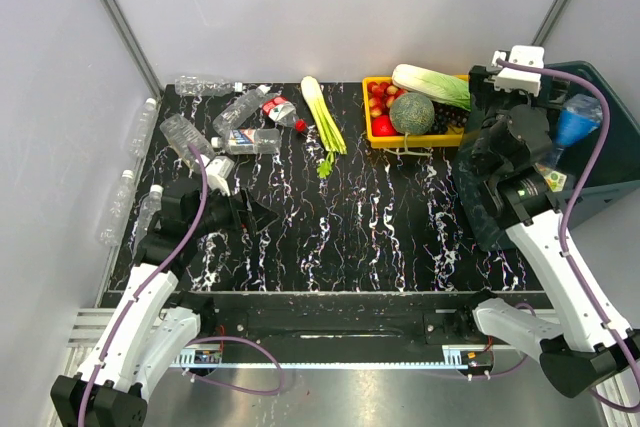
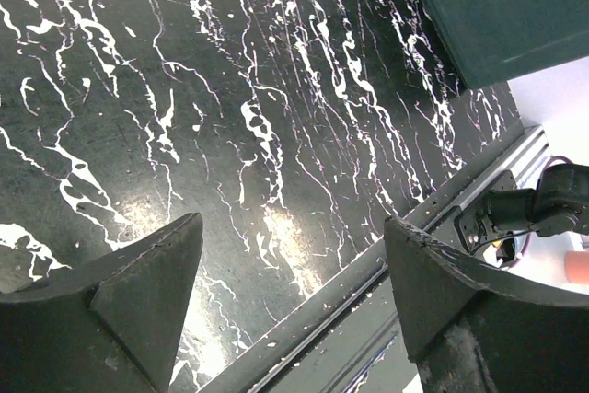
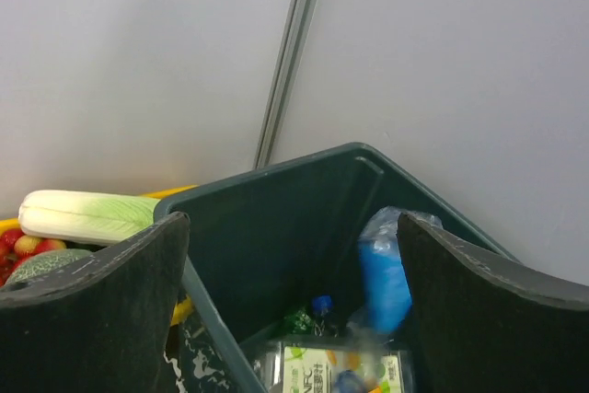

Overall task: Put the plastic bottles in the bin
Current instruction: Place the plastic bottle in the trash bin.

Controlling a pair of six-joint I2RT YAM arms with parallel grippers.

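Note:
Several clear plastic bottles lie in a cluster at the table's back left, one with a red label. More bottles lie along the left wall off the table edge. The dark teal bin stands at the right, and its wall also shows in the right wrist view. My right gripper is open and empty above the bin's back-left corner. Inside the bin, a blurred blue-labelled bottle is falling and a white-and-green-labelled one lies below. My left gripper is open and empty, over the table's left centre.
A yellow tray with a melon, cabbage and tomatoes stands at the back, just left of the bin. Celery stalks lie in the middle back. A bin corner and the table's front rail show in the left wrist view.

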